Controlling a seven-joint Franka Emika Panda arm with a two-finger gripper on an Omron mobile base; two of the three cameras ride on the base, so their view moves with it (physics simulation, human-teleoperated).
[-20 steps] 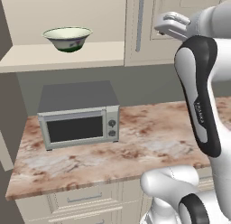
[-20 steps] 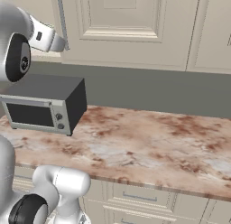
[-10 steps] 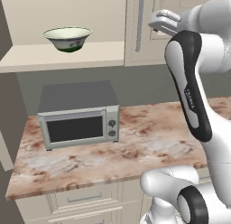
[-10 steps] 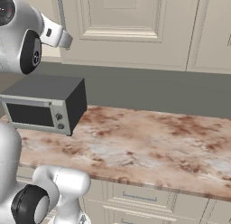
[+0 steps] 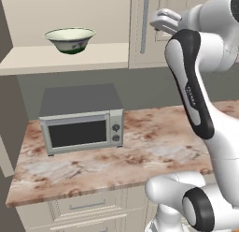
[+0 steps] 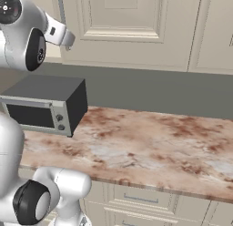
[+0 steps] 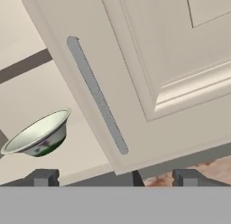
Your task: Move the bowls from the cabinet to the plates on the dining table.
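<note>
Bowl [image 5: 70, 39] sits on the open cabinet [image 5: 65, 58] shelf, far left above the microwave [image 5: 81, 119]. Gripper [image 7: 115, 177] high by the door handle [image 7: 97, 95], right of the bowl, jaws wide, empty, likely lining up its reach.

You have a cream-white bowl [image 5: 70, 39] with a dark green base and faint bluish marks on its side, standing on the plain beige shelf [image 5: 65, 58] of the cabinet [image 7: 149, 74]. The cabinet door beside the bowl is cream with raised panels, and its long bar handle [image 7: 97, 95] is grey. Below the shelf, the wall is dull grey-brown. The microwave [image 5: 81, 118] under the bowl is dark grey on top, silver-fronted, with a black window. It sits on a pink-brown marbled tabletop [image 5: 140, 151], streaked white. The drawer fronts [image 6: 150, 202] beneath are cream.
</note>
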